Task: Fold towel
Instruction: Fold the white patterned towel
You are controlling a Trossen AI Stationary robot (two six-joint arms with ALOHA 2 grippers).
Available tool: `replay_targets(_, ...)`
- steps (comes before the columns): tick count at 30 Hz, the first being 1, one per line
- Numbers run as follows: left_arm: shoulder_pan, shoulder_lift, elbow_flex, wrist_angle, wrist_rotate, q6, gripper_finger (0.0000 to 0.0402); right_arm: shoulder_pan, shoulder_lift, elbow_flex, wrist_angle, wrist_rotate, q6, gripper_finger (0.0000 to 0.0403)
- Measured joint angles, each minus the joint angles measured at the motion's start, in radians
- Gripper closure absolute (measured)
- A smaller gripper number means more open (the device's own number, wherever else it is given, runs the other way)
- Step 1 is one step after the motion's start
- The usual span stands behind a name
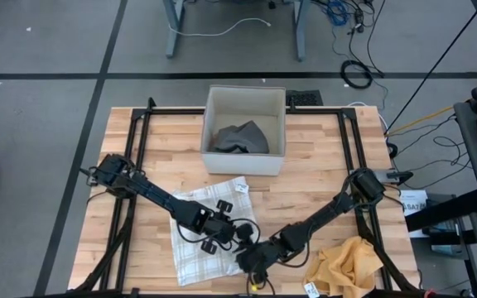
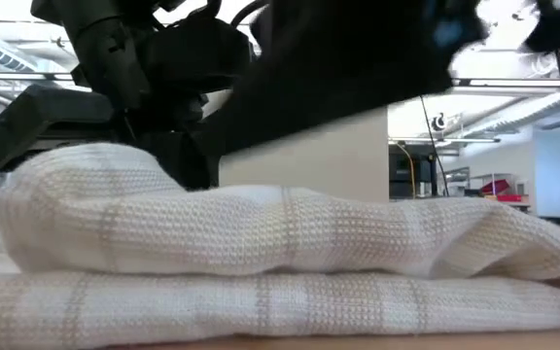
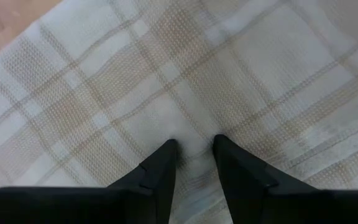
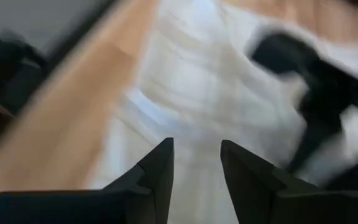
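A white waffle-weave towel with beige plaid stripes point(image 1: 204, 232) is seen lying on the light wooden slat table point(image 1: 313, 199), toward the near edge, left of centre, in front of a white square fabric bin point(image 1: 244, 131). In the low view the towel point(image 2: 261, 253) is shown doubled, an upper layer resting on a lower one.

The left gripper point(image 1: 222, 236) is placed over the towel's right part; in its wrist view the dark fingers point(image 3: 160, 171) are pressed tip-down into the cloth point(image 3: 185, 93), slightly parted, with a small pucker of fabric between them. Whether the fabric is pinched cannot be told.

The right gripper point(image 1: 253, 263) is positioned at the towel's near right corner, close beside the left one. Its jaws are seen slightly apart above the towel point(image 4: 185, 93); a grip cannot be told.

A crumpled grey cloth point(image 1: 240, 137) is held in the bin. A crumpled mustard-yellow cloth point(image 1: 346, 265) is lying at the table's near right corner.
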Motion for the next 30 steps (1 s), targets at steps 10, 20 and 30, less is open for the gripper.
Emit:
replay_targets(10, -0.004, -0.004, -0.003, -0.003, 0.0, 0.014, 0.0278, -0.026, -0.042, -0.067, 0.007, -0.151, -0.03, 0.028)
replay_targets(20, 0.01, -0.003, -0.005, 0.062, 0.009, 0.041, 0.0278, -0.056, -0.32, -0.44, 0.246, -0.142, -0.012, 0.028)
replay_targets(30, 0.029, -0.003, -0.005, 0.11, 0.01, 0.095, 0.0278, -0.171, -0.366, -0.713, 0.63, -0.136, 0.003, 0.028)
